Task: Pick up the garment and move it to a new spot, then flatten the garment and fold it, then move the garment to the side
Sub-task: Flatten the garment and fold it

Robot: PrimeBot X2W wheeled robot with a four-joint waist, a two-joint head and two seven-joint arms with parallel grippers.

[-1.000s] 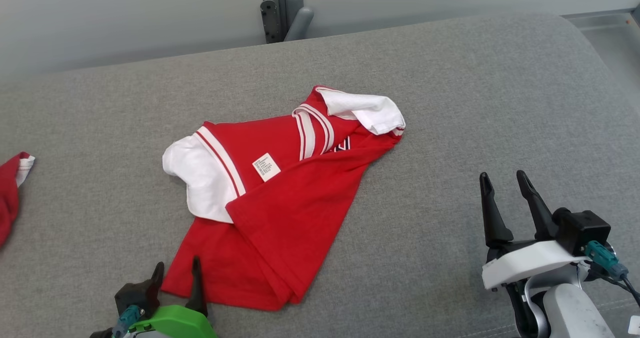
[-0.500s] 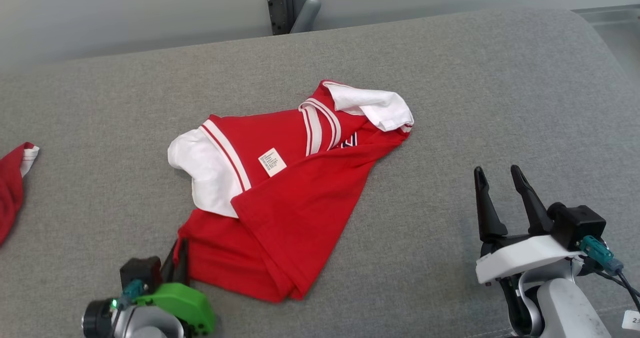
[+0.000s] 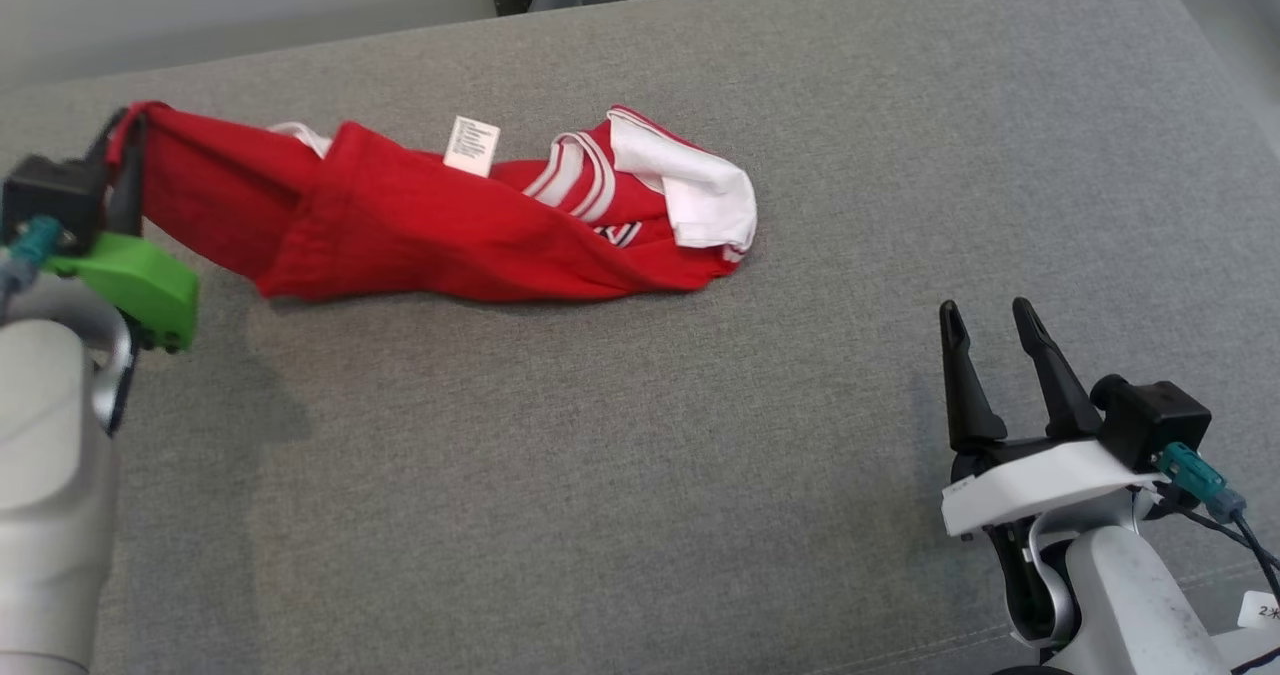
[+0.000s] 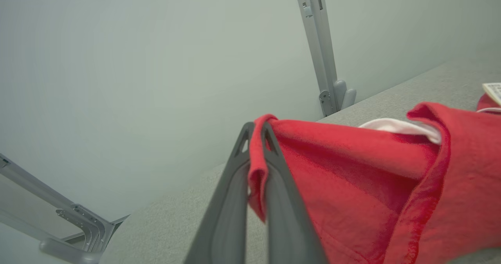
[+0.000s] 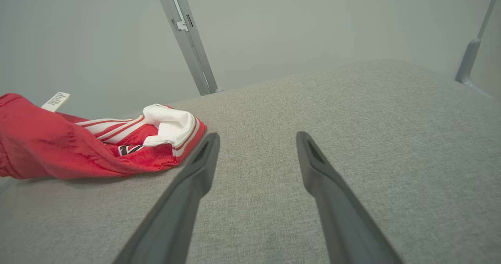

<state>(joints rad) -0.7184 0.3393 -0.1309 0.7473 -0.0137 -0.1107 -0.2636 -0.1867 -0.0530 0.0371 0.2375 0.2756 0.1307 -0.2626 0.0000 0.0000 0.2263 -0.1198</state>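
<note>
One garment, a red shirt with white striped trim, is stretched across the far left part of the grey fabric-covered bench. Its left end is raised off the bench, pinched in the left pincer. The right end, with one bunched white sleeve, lies on the bench. Left wrist view confirms it: jaws closed tight on a thin fold of red edge, cloth running between the fingertips. The right pincer sits at the near right, well apart from the shirt, jaws spread, nothing between them.

Handling, as a judgement: light, soft knit, no stiffness. It sags and ropes up under a one-point hold, so it will likely drag and twist rather than carry flat. Not fragile. Not slippery on this cover; friction probably tugs the trailing end. Better holds for flattening are a hem corner or shoulder seam in each pincer, two points spread apart, not the bunched middle. The free end by the white sleeve looks reachable for the right pincer.

Counts: one garment, one care label standing up on top, one white sleeve in plain sight plus a sliver of white near the raised end, two pincers, one bench.
</note>
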